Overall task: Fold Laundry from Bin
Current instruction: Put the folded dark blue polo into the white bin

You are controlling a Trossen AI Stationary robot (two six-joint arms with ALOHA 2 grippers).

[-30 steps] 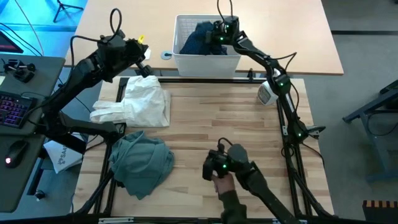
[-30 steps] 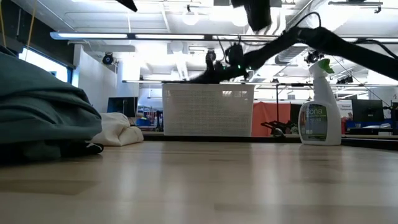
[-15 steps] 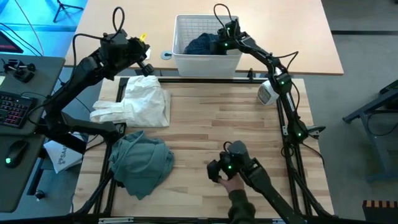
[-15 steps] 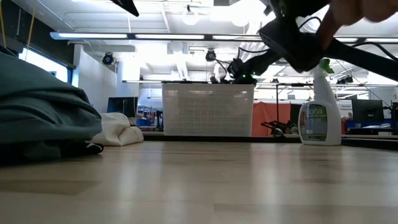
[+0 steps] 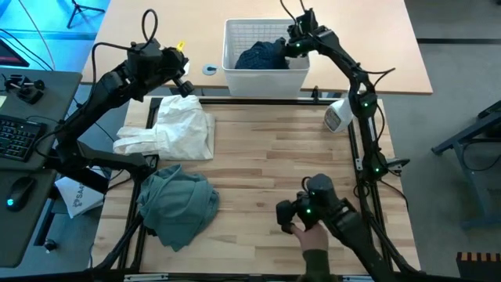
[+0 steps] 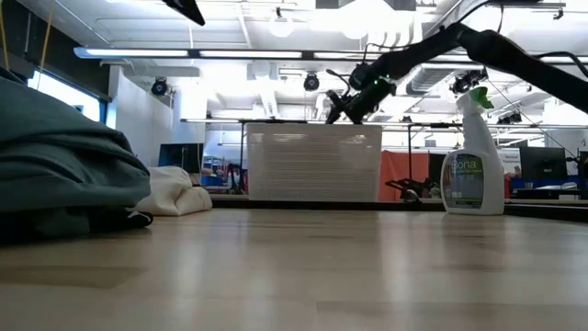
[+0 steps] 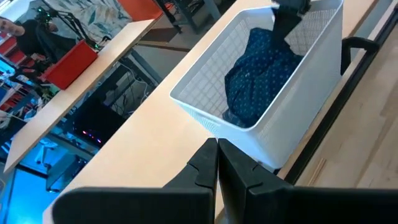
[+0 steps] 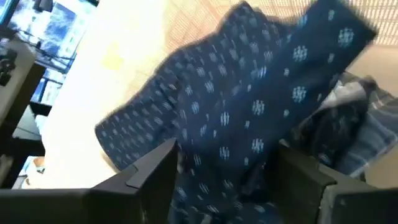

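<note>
The white bin [image 5: 235, 72] stands at the table's far edge and holds navy dotted trousers [image 5: 262, 55] bunched on other cloth. My right gripper [image 5: 293, 45] hangs over the bin's right side, open, with a ridge of the trousers [image 8: 249, 106] between its fingers. My left gripper [image 5: 185, 82] is shut on nothing, raised at the far left, left of the bin. A white cloth [image 5: 180, 129] lies crumpled on the table below it. A grey-green top [image 5: 178, 204] lies heaped at the near left. My right gripper comes slanting down into the bin from its right side. Its two fingers [image 8: 155, 177] stand wide apart on either side of a raised fold of the navy trousers [image 8: 217, 180]. Whether they touch the cloth I cannot tell.
A white spray bottle [image 5: 337, 117] stands at the far right. At the near edge a person's hand [image 5: 305, 235] holds a dark handset [image 5: 309, 210]. Bare wood spreads across the table's middle. A black frame rail [image 5: 258, 99] runs in front of the bin.
My right gripper has sunk a little and gone toward the bin's right rim, tipping from steeply down to a shallower slant. The bin has slid slightly toward the table's right. The navy trousers now sit in a lower, smaller heap. The person's hand has moved rightward.
</note>
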